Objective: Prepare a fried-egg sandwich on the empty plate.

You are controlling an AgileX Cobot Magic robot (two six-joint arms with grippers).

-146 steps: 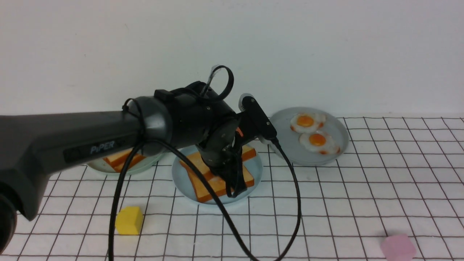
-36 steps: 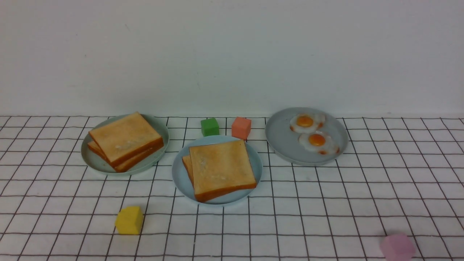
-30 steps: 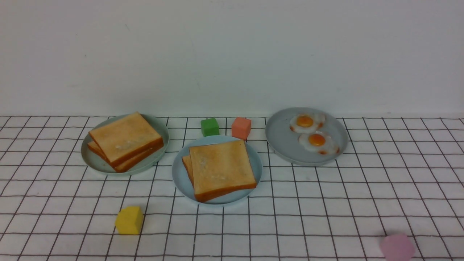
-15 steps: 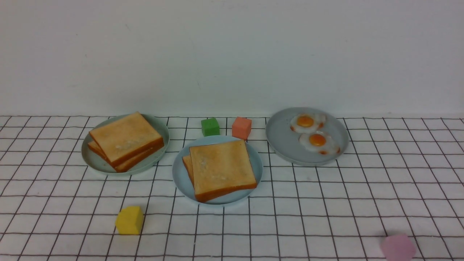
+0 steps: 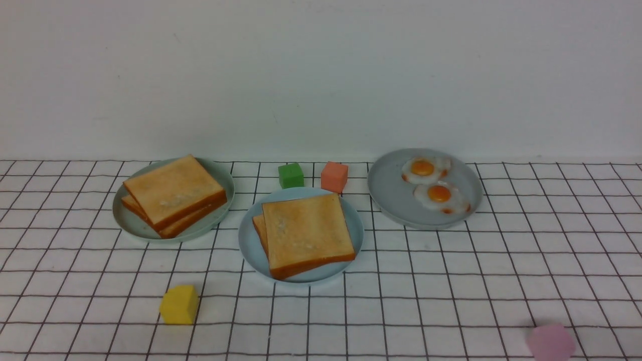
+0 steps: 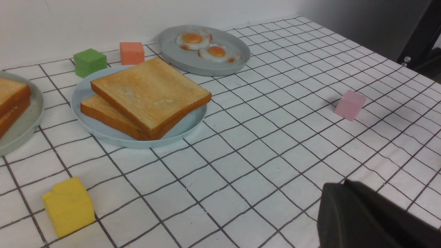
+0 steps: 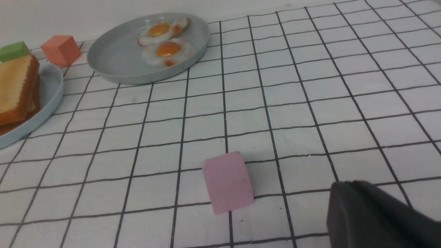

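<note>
The fried-egg sandwich (image 5: 307,231) is two golden toast slices stacked on the sky-blue plate (image 5: 249,245) at the table's middle. The top slice sits a little askew over the lower one. The fried egg does not show; if it lies between the slices, they hide it. The sandwich also shows in the left wrist view (image 6: 151,93) and, partly, in the right wrist view (image 7: 15,86). Neither arm is in the front view. My left gripper (image 6: 342,184) and right gripper (image 7: 348,183) hover low over bare cloth, jaws together, holding nothing.
A grey-green plate (image 5: 131,224) at the left holds two stacked toasts (image 5: 173,193). A grey plate (image 5: 391,195) at the right holds two small eggs (image 5: 440,194). Green (image 5: 290,175), orange (image 5: 334,176), yellow (image 5: 179,304) and pink (image 5: 550,342) cubes lie around.
About five seconds ago my left arm reached over the middle plate, fingers at the top toast. It has since drawn back out of the front view. Nothing moved in the last second.
</note>
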